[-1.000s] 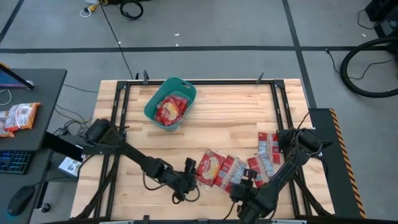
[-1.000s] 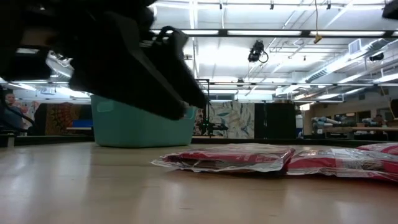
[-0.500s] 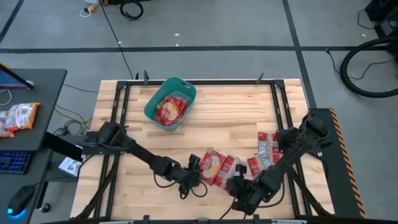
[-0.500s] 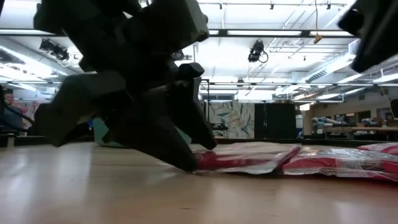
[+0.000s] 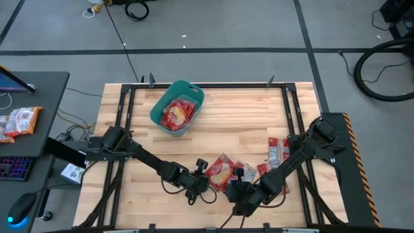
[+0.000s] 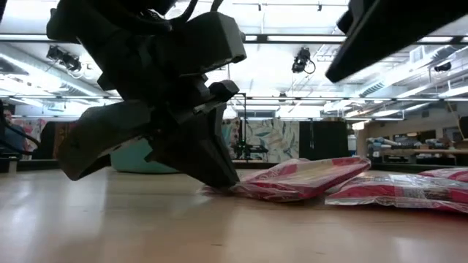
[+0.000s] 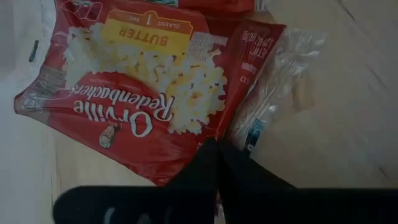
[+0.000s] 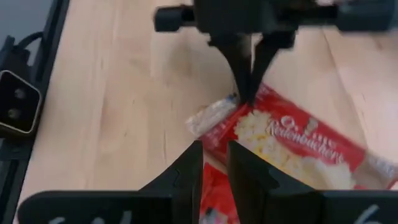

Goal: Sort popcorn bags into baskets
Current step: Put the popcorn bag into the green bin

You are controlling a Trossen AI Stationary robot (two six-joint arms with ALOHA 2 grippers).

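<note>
Basket [image 6: 139, 161] mostly behind left end effector [image 6: 219, 175]

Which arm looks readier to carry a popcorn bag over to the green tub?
Left: the left gripper is shut on a popcorn bag edge, on the green tub's side. The right gripper hovers nearby.

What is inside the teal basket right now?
The teal basket holds red popcorn bags that cover most of its floor. How many are stacked there, and whether anything lies beneath them, cannot be seen from above.
</note>
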